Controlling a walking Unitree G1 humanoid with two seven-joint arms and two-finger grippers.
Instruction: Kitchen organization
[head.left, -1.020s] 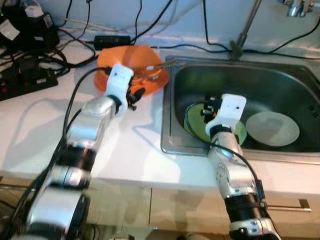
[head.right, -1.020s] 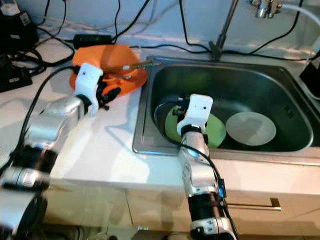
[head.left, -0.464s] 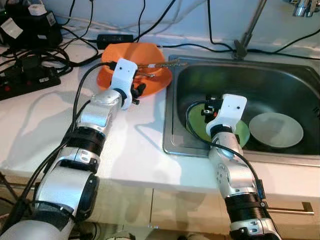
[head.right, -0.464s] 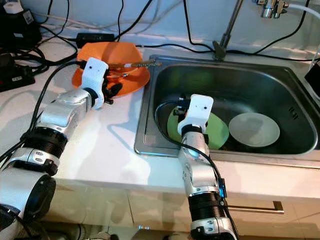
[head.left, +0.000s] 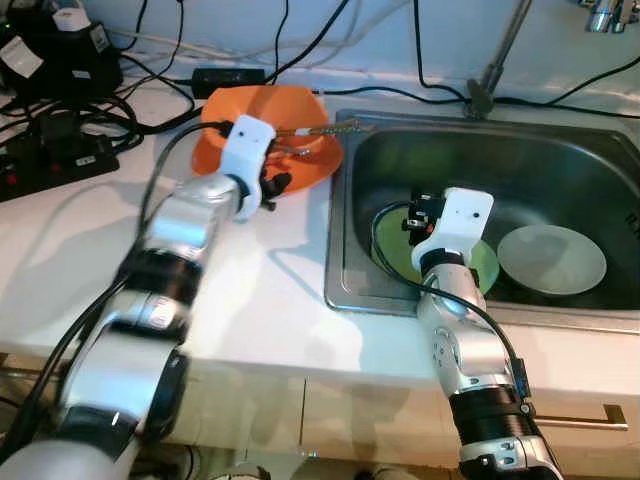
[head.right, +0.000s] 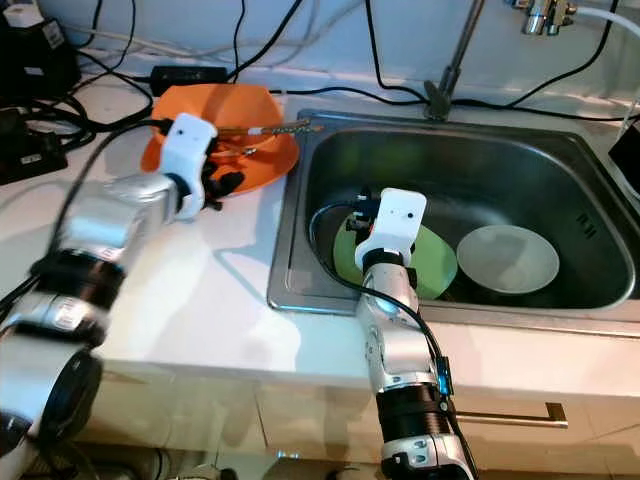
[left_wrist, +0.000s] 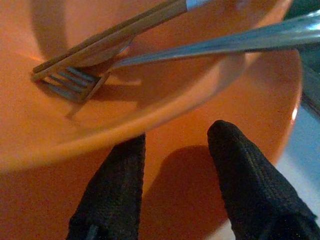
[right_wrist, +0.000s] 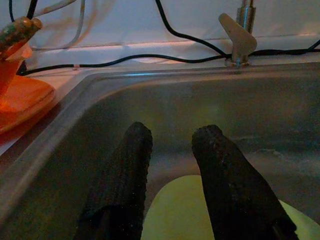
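An orange bowl (head.left: 262, 108) sits on an orange plate (head.left: 305, 168) on the white counter, just left of the sink. A fork (left_wrist: 75, 84) and a wooden-handled utensil (left_wrist: 125, 30) lie in the bowl, their handles (head.left: 335, 127) reaching toward the sink. My left gripper (left_wrist: 172, 142) is open, low at the plate's near edge, with its fingertips (head.left: 275, 186) over the plate's rim. In the sink lie a green plate (head.right: 437, 262) and a pale plate (head.left: 552, 258). My right gripper (right_wrist: 172, 135) hangs open just above the green plate's left part, holding nothing.
The steel sink (head.left: 338, 250) has a raised rim, and a faucet stem (head.left: 498, 55) stands behind it. A black power strip (head.left: 50, 152), chargers and several cables (head.left: 150, 95) crowd the counter's back left. Bare white counter (head.left: 260, 290) lies in front of the plate.
The view shifted a little. My left arm's elbow has swung and blurs, while its gripper stays by the orange plate. The right arm has not moved.
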